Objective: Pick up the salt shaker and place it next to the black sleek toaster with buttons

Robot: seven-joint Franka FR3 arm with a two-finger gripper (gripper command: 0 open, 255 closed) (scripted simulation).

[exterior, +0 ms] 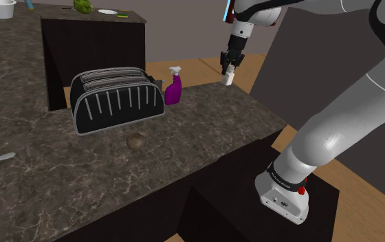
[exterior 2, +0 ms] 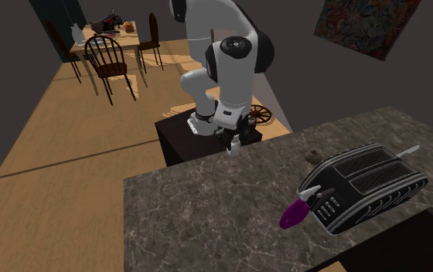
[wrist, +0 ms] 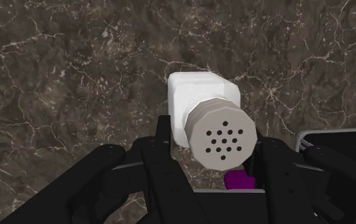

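The end effector [exterior: 228, 67] is shut on the salt shaker [exterior: 229, 78] and holds it up in the air, over the part of the dark stone surface [exterior: 205, 130] that is near the arm. In the wrist view the two black fingers [wrist: 163, 137] press on the sides of the shaker. Its grey cap [wrist: 224, 136] with little holes looks up at the camera, and its white body points down at the surface. The black toaster [exterior: 115, 100] sits well apart from the shaker, off to the shoulder view's left. A purple spray bottle [exterior: 174, 89] stands just beside one end of the toaster. A small brown round thing [exterior: 137, 141] lies near the toaster's long side. I think the shaker is small and light, so it should be easy to carry. It looks hard and smooth, so it could slip if the hold is too loose. It could spill salt out of the holes if it tips over, so I would keep it upright. I think the best place to hold it is on the flat sides of the white body, just under the cap, which looks like where the fingers are now. It should be set down softly on its flat bottom in a bare spot close to the toaster, not on the bottle or the brown thing
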